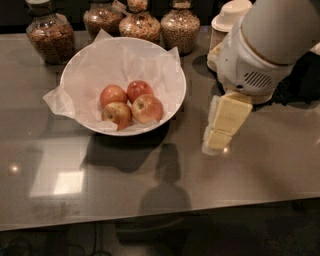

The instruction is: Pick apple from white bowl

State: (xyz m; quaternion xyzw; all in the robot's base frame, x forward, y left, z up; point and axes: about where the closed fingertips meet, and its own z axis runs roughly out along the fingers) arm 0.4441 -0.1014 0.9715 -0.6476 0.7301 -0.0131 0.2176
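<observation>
Four apples (113, 95) are resting together in the white bowl (182, 87), which is sitting on the grey bench (260, 172) toward the left of the view and is lined with crinkled white paper (57, 97). The apple (147, 108) being sought, the largest and palest, with peach-yellow skin and a soft blush, is lying at the front right of the cluster. It is touching a redder apple (139, 90) behind it and a smaller streaked apple (117, 114) to its left. The robot's pincer (216, 142) is hanging over the bench to the right of the bowl, outside its rim and pointing downward. Whether it is spread or pressed together cannot be told, and nothing is showing in its grasp. The step in hand is probably the approach. Doing it well likely means lifting above the rim, travelling left until centred over the pale apple, then descending straight so that neighbours and paper are not being nudged or snagged. Jars (50, 37) of grains are standing behind the bowl, and stacked disposable bowls (230, 15) are sitting behind the arm (270, 45).
</observation>
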